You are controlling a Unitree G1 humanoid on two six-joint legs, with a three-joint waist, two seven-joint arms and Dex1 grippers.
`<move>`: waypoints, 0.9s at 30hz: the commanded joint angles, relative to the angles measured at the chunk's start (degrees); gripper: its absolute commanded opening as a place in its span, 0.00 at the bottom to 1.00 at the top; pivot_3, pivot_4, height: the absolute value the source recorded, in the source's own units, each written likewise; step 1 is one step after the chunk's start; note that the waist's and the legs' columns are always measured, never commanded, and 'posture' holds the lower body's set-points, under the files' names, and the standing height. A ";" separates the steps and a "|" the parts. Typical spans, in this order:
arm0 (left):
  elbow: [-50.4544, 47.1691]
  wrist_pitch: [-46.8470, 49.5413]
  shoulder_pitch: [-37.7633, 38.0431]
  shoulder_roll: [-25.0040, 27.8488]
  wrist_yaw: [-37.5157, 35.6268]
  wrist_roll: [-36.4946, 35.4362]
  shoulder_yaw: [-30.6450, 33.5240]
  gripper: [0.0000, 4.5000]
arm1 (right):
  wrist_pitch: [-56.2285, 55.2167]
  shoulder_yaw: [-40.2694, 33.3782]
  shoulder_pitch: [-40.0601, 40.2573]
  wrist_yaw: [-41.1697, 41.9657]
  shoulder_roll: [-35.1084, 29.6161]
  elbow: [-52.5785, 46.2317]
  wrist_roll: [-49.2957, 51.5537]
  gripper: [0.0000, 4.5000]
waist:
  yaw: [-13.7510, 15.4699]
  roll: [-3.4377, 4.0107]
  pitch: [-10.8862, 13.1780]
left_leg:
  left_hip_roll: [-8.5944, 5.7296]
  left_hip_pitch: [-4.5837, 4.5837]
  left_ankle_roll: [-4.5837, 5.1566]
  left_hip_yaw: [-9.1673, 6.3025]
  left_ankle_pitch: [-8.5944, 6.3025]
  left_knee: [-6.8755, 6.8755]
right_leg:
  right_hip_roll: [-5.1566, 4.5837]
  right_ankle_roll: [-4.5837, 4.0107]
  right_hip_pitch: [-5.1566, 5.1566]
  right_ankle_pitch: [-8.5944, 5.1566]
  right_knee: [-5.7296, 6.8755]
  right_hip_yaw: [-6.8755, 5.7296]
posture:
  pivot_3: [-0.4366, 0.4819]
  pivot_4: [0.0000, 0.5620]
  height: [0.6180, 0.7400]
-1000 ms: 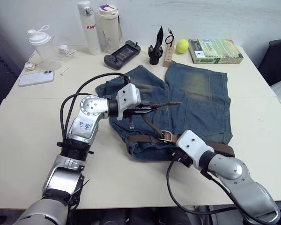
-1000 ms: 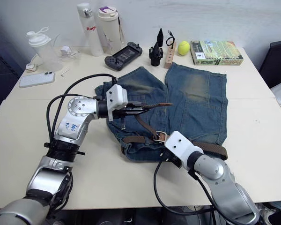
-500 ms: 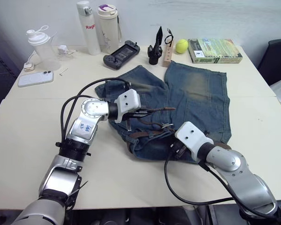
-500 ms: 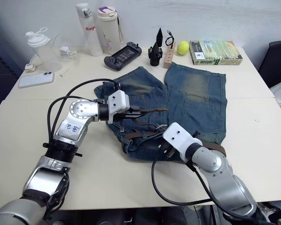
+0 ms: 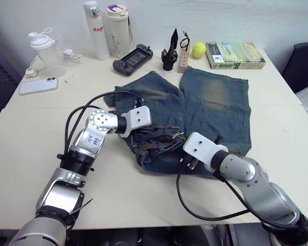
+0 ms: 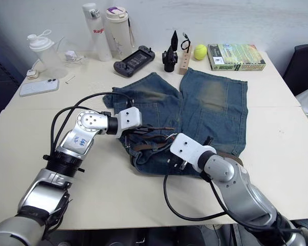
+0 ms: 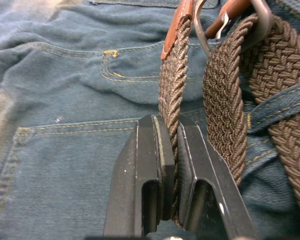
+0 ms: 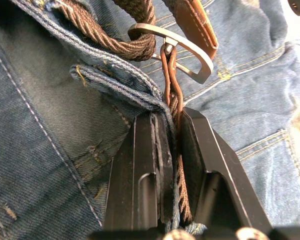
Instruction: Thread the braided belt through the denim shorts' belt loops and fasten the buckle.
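Left gripper (image 7: 171,145) comes in from the left with its arm bent at the elbow and forearm lying low across the denim shorts (image 5: 215,102), fingers pinched tight on the braided belt (image 7: 172,100) near its leather tip. Belt sits bunched over the waistband at the near edge of the shorts. Buckle (image 8: 182,45) lies mid-waist, and the right gripper (image 8: 171,150), reaching in from the right with its forearm low, is clamped on the belt strap right behind it.
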 commanded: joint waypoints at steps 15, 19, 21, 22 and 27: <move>-3.02 0.13 -0.60 2.11 -3.78 -0.03 -0.36 0.00 | -1.57 -0.35 -0.43 0.41 -0.32 -0.91 -1.46 0.01 | 0.00 0.00 0.00 | 0.00 0.00 0.00 0.00 0.00 0.01 | 0.01 0.00 0.00 0.00 0.01 0.00 | 0.48 0.27 0.87; -2.32 -1.24 -0.86 2.35 -4.41 0.33 -0.79 0.00 | -1.94 -0.34 -0.42 0.63 -0.17 -0.77 -1.74 0.01 | 0.00 0.00 0.00 | 0.00 0.00 0.00 0.00 0.00 0.01 | 0.00 0.00 0.00 0.00 0.01 0.00 | 0.48 0.27 0.87; -1.45 -2.72 -1.26 2.63 -4.39 1.09 -1.26 0.00 | -2.22 -0.50 -0.34 0.70 -0.07 -0.68 -1.68 0.01 | 0.00 0.00 0.00 | 0.00 0.00 0.00 0.00 0.00 0.01 | 0.01 0.00 0.00 0.00 0.01 0.00 | 0.48 0.27 0.87; -0.99 -3.38 -1.51 2.72 -4.46 1.29 -1.45 0.00 | -2.52 -0.44 -0.31 0.83 -0.17 -0.68 -1.70 0.01 | 0.00 0.00 0.00 | 0.00 0.00 0.00 0.01 0.00 0.01 | 0.01 0.00 0.00 0.00 0.01 0.00 | 0.48 0.27 0.87; 2.18 -6.84 -3.72 2.08 -5.21 1.73 -2.49 0.00 | -3.74 0.23 -0.59 1.56 -0.50 -0.54 -1.89 0.01 | 0.00 0.00 0.00 | 0.00 0.00 0.00 0.01 0.00 0.02 | 0.01 0.00 0.00 0.00 0.02 0.00 | 0.48 0.27 0.87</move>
